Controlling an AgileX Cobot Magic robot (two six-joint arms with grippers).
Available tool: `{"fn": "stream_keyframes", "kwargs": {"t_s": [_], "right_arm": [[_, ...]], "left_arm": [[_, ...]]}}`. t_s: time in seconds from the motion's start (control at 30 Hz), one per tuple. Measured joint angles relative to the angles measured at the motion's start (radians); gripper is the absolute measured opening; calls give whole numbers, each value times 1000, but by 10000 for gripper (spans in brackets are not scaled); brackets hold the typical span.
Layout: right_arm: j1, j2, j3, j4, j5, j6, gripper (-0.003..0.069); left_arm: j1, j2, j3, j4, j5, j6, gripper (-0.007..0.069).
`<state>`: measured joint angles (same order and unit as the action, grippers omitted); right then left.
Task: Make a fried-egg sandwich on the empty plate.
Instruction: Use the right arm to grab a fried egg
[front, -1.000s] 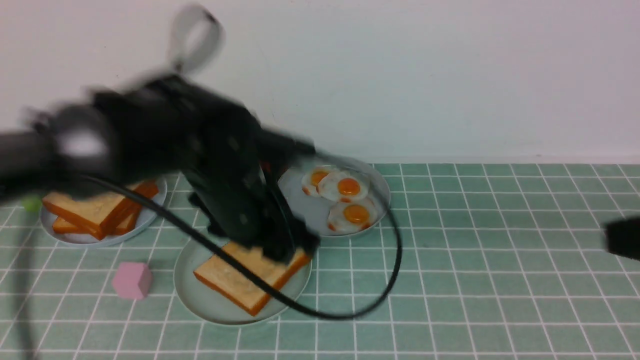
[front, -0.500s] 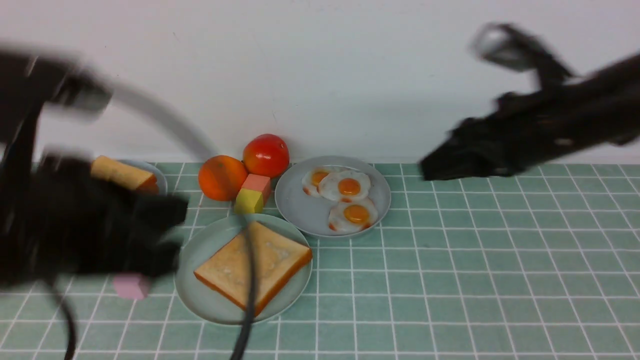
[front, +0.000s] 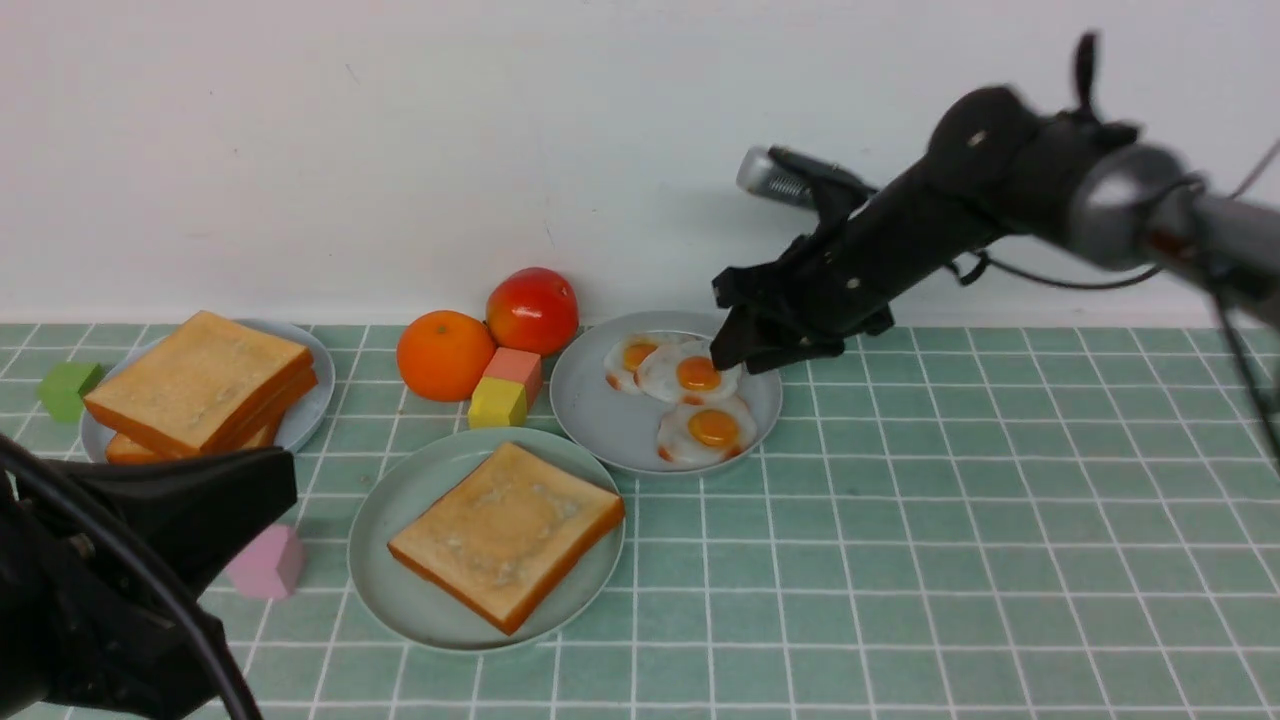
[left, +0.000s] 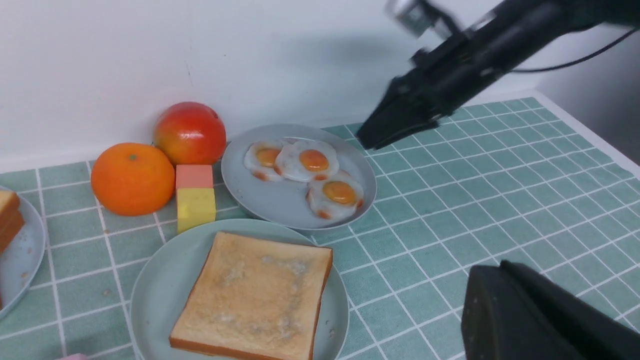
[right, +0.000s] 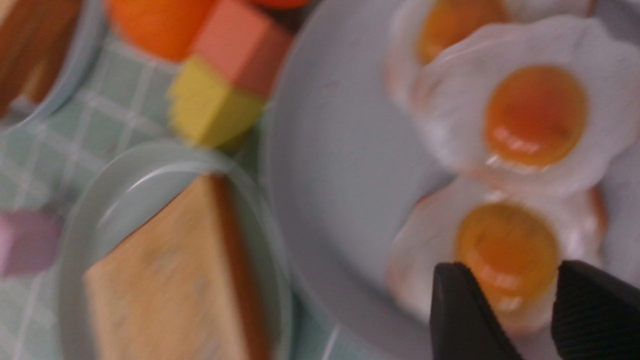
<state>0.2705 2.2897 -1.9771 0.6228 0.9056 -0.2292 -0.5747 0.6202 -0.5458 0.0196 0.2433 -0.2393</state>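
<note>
One golden toast slice (front: 505, 530) lies flat on the mint-green plate (front: 395, 590), also shown in the left wrist view (left: 250, 295). Three fried eggs (front: 697, 374) lie on the grey plate (front: 610, 420). More toast slices (front: 200, 385) are stacked on the bluish-white plate (front: 305, 410). My right gripper (front: 730, 352) hangs open just above the eggs, its fingers either side of the near egg's yolk (right: 505, 250) in the right wrist view. My left gripper (front: 270, 480) is held high at the front left, apart from the mint plate. Only a dark finger mass (left: 500, 310) shows.
An orange (front: 446, 355), a red fruit (front: 532, 310), a salmon block (front: 513, 368) and a yellow block (front: 497, 403) sit between the plates by the wall. A pink block (front: 265, 562) lies left of the mint plate, a green block (front: 66, 388) at the far left.
My left arm has pulled back from over the mint plate to the front left, leaving the toast there. My right arm has swung in from the right to above the egg plate.
</note>
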Motion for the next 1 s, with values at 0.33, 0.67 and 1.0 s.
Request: {"fn": "stream_keyframes", "kwargs": {"t_s": [0.33, 0.67, 1.0], "right_arm": [[0, 161, -184, -104, -38, 152, 335], [0, 201, -188, -105, -132, 180, 339], [0, 202, -190, -87, -160, 184, 340]], "left_arm": [[0, 0, 0, 12, -2, 0, -13], [0, 0, 1, 20, -9, 0, -13], [0, 0, 1, 20, -9, -2, -13]]}}
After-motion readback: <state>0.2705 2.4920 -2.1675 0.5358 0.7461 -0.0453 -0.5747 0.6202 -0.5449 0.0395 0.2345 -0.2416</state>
